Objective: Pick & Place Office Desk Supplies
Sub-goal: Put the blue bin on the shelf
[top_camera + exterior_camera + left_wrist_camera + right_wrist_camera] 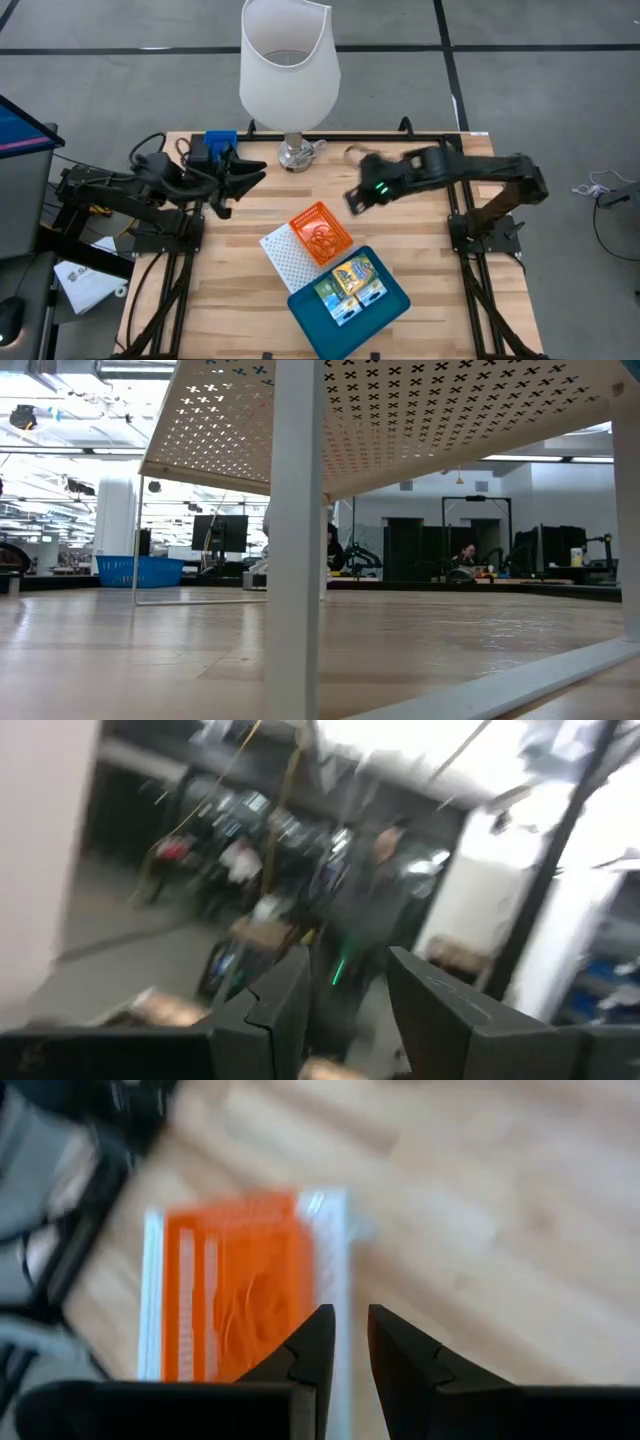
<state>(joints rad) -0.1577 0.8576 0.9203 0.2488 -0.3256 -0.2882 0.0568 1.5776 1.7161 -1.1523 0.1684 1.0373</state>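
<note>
The right hand (356, 199) hangs above the bare wood near the middle of the worktop, its two dark fingers (312, 1348) set close with only a thin gap between them and nothing pinched. Just ahead of it and lower lies the small orange perforated tray (320, 233) with thin orange rubber bands (322, 238) coiled in it; this rests on a white perforated tray (285, 257). Touching that stack at the near side is a teal plastic tray (391, 300) carrying the small colourful printed boxes (350, 285), packed side by side. The left hand (250, 178) is moving at the far left of the worktop, fingers (285, 1010) spread part way and empty, pointing toward the metal foot (294, 155) of a large white lamp shade (289, 65) that stands at the far edge. A blue block (220, 141) sits behind the left arm. The worktop (240, 310) is pale wooden planking on a black frame, over grey floor. At table height, a white perforated shelf (400, 410) and its post (297, 540) block much of the open workshop beyond.
</note>
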